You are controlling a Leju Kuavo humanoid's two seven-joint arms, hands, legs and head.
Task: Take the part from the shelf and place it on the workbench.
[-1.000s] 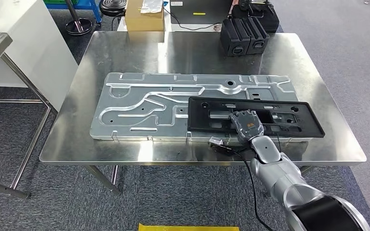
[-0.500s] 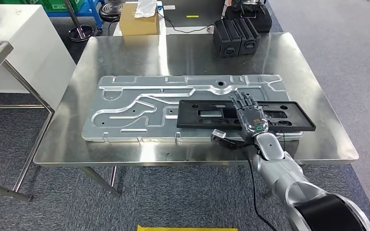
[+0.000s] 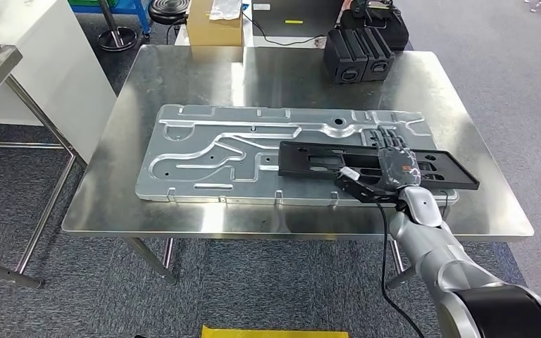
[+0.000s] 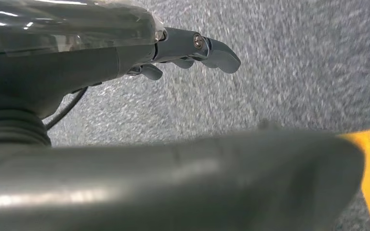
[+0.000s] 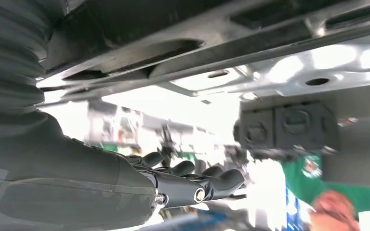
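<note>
Right hand [image 3: 392, 169] sits fingers spread flat over the black part [image 3: 324, 158], not gripping it. That part's lying right of center in the frame on the big metal plate [image 3: 204, 151] on the desk [image 3: 268, 74], long axis running left-right, slightly tilted down toward the right. Left hand [image 4: 192, 48] hangs loose over the carpet [image 4: 294, 57], fingers slightly curled, holding nothing.

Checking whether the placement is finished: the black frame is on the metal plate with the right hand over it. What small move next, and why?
Probably lift the right hand straight up and clear. The black rectangular plastic frame already lies on the embossed silver metal plate on the steel workbench, and the fingers look spread flat above it, not gripping.
</note>
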